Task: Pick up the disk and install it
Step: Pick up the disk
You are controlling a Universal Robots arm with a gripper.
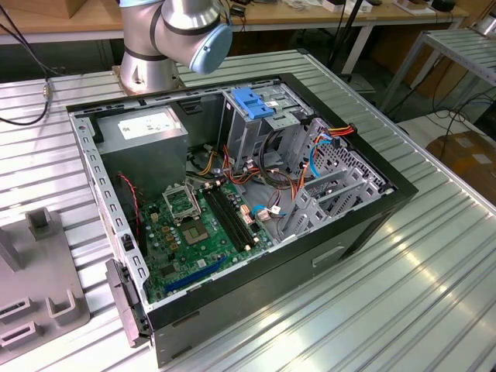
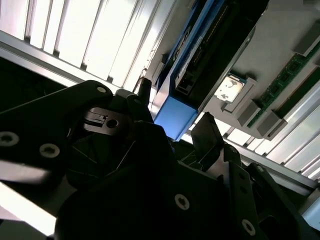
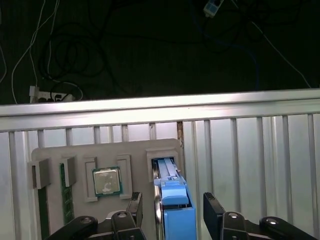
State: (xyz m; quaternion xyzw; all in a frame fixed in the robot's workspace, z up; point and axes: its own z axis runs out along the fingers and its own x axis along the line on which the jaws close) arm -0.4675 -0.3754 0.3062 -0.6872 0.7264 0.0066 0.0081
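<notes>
Ribbed metal table (image 1: 434, 256) — wooden benches (image 1: 310, 15) behind, cardboard box (image 1: 469, 155) alongside.

The disk (image 3: 174, 202), dark-bodied with blue plastic side rails, stands on edge in a slot of the grey holder tray (image 3: 75, 152).

disk (image 3: 176, 212) blue-railed, dark; tray (image 3: 100, 152) grey; table (image 1: 387, 294) ribbed silver; motherboard (image 1: 194, 229) green

Disk (image 2: 210, 47) with blue rails in the grey holder (image 2: 282, 42), its blue end between the parted fingers (image 2: 207, 137) of the gripper (image 2: 175, 107)
</notes>
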